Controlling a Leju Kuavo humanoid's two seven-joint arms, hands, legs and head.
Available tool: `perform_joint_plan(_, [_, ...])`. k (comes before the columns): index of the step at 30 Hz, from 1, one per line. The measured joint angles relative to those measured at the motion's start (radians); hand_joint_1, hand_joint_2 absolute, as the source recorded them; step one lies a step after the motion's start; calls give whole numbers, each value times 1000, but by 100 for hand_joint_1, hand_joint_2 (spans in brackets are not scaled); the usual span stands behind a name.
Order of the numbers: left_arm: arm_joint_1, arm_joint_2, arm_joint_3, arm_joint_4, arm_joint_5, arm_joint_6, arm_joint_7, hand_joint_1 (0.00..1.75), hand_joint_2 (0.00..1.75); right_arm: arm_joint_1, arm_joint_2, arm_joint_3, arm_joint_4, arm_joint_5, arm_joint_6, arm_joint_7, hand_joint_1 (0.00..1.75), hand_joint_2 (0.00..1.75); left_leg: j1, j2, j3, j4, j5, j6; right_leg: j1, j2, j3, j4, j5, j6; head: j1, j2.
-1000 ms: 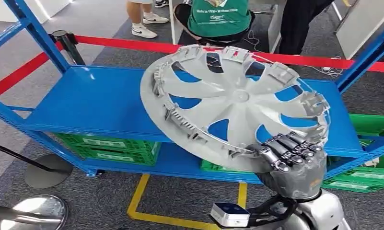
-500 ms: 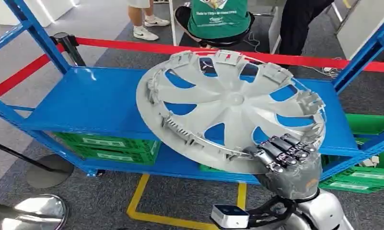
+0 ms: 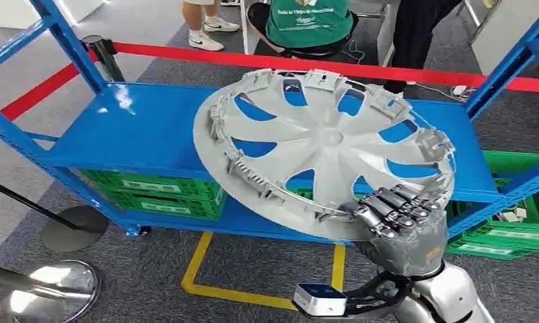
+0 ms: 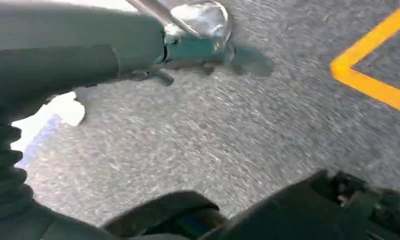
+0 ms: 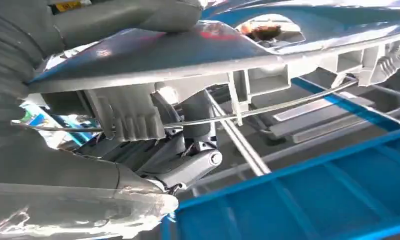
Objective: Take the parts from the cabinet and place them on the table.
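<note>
Now right robot hand (image 3: 402, 225) grips tilted hubcap (image 3: 324, 151) above shelf (image 3: 138, 138).

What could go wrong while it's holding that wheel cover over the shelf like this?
The right hand grips the grey wheel cover only at its near rim, so the tilted disc could twist or slip out. Its far edge hangs close above the blue shelf and might catch on the frame while being withdrawn.

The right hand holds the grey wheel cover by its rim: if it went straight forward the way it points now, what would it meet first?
Most likely the blue shelf. The right hand grips the wheel cover at its near rim, and the cover hangs tilted over that shelf, so the cover's far edge would probably touch first. Depth is unclear.
</note>
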Motion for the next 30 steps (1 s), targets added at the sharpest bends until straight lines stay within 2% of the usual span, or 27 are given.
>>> perform_joint_plan(1, [2,0,0,0,0,0,0,0,175,2,0,0,0,0,0,0,175,175,-5,0,-7,3,6,11,-6,0,-3,-6,10,8,3,0])
perform_joint_plan(2, [4,0,0,0,0,0,0,0,175,3,-1,0,1,0,0,0,175,175,-4,4,-18,-2,18,28,-10,2,-13,-4,13,15,-1,0])
perform_joint_plan(3, [4,2,0,0,0,0,0,0,175,4,-1,0,2,0,0,0,175,175,-4,6,-26,-2,25,38,-11,1,-24,11,-19,14,2,0])
perform_joint_plan(4, [5,3,0,0,0,0,1,0,175,6,-1,1,3,0,0,-1,175,175,-6,7,-35,-2,34,49,-9,0,-42,61,-78,14,5,0])
perform_joint_plan(6, [4,3,0,0,-1,0,1,0,175,5,-1,2,5,-1,0,-1,175,175,-13,8,-57,-1,53,59,-4,1,-85,227,-180,14,8,0])
perform_joint_plan(7, [4,3,0,0,-1,0,1,0,175,5,-1,2,5,-1,0,-1,175,175,-18,8,-69,-1,62,61,-2,1,-99,294,-207,12,9,0])
perform_joint_plan(8, [4,3,0,0,-1,0,1,0,175,6,-1,2,5,0,0,-2,175,175,-23,8,-80,0,71,63,1,1,-96,325,-207,9,7,0])
perform_joint_plan(9, [3,3,0,0,-1,0,1,0,175,5,-1,2,6,0,0,-2,175,175,-26,8,-92,0,81,64,6,1,-67,306,-179,3,8,0])
perform_joint_plan(10, [2,3,0,0,-1,0,1,0,175,5,-2,2,6,0,0,-2,175,175,-29,8,-101,0,89,64,12,1,-23,252,-145,-4,8,0])
perform_joint_plan(11, [1,2,0,0,-1,0,1,0,175,5,-2,2,6,0,0,-2,175,175,-30,7,-110,0,97,63,17,1,40,164,-112,-13,8,0])
perform_joint_plan(12, [-1,1,0,0,-2,0,1,0,175,4,-1,2,6,-1,0,-2,175,175,-31,6,-115,1,105,62,23,1,105,72,-106,-20,8,0])
perform_joint_plan(13, [-3,0,0,0,-3,0,1,0,175,1,-1,2,6,-1,0,-2,175,175,-35,6,-122,2,113,57,26,1,153,-3,-140,-26,8,0])
perform_joint_plan(14, [-3,0,0,0,-4,0,1,0,175,1,-2,2,5,-3,0,-2,175,175,-35,7,-125,4,121,54,26,2,166,-27,-142,-25,5,0])
perform_joint_plan(16, [-4,0,0,0,-4,0,3,0,175,2,-1,2,6,-5,0,-2,175,175,-30,7,-129,2,139,44,32,3,143,-21,-130,-32,10,0])
perform_joint_plan(17, [-3,2,0,0,-5,0,4,0,175,3,-1,2,6,-5,0,-2,175,175,-35,6,-132,2,146,39,26,2,135,-27,-118,-41,10,0])
perform_joint_plan(18, [-3,4,0,1,-5,0,6,0,175,-1,-1,3,6,-7,0,-3,175,175,-33,4,-140,7,130,34,20,-5,126,-30,-107,-45,14,0])
perform_joint_plan(19, [-5,2,0,1,-6,0,6,0,175,0,-1,2,6,-10,0,-3,175,175,-31,6,-152,38,71,21,18,-4,121,-31,-94,-53,6,0])
perform_joint_plan(21, [-12,4,0,1,-7,0,6,0,175,3,-1,3,6,-13,0,-3,175,175,-18,8,-183,176,-55,4,17,-5,90,-30,-68,-55,5,0])
perform_joint_plan(22, [-14,4,0,1,-7,0,6,0,175,3,-1,3,6,-16,0,-3,175,175,-13,8,-194,251,-90,-2,17,-6,73,-29,-55,-54,5,0])
perform_joint_plan(23, [-15,5,0,1,-8,0,6,0,175,4,-1,3,8,-19,0,-3,175,175,-9,8,-194,301,-91,-7,16,-6,56,-29,-43,-51,4,0])
perform_joint_plan(24, [-15,6,0,1,-8,0,6,0,175,5,-1,3,8,-20,0,-3,175,175,-4,8,-177,307,-61,-11,15,-6,41,-28,-31,-47,5,0])
perform_joint_plan(25, [-13,5,0,1,-11,0,6,0,175,7,-1,3,10,-21,0,-3,175,175,1,9,-147,282,-22,-15,14,-6,26,-26,-20,-44,5,0])
perform_joint_plan(26, [-13,5,0,1,-12,-1,6,0,175,7,-1,3,10,-24,0,-3,175,175,6,9,-103,228,12,-18,12,-6,12,-23,-10,-40,5,0])
perform_joint_plan(27, [-11,5,0,1,-13,-2,6,0,175,6,-1,3,10,-24,0,-3,175,175,12,9,-38,141,26,-23,11,-5,1,-19,0,-34,4,0])
perform_joint_plan(28, [-11,0,-1,1,-14,-2,6,0,175,7,-1,3,10,-27,0,-3,175,175,18,9,23,58,-1,-29,16,-5,-9,-16,6,-28,2,0])
perform_joint_plan(29, [-9,0,-1,1,-15,-3,6,0,175,5,-2,3,10,-29,-1,-3,175,175,9,4,55,-11,-23,-16,16,-4,-18,-11,17,-22,6,0])
perform_joint_plan(30, [-7,-3,-2,1,-15,-3,6,0,175,4,-2,3,10,-31,-1,-3,175,175,9,3,45,-21,-30,-5,15,-5,-28,-10,31,-16,4,0])
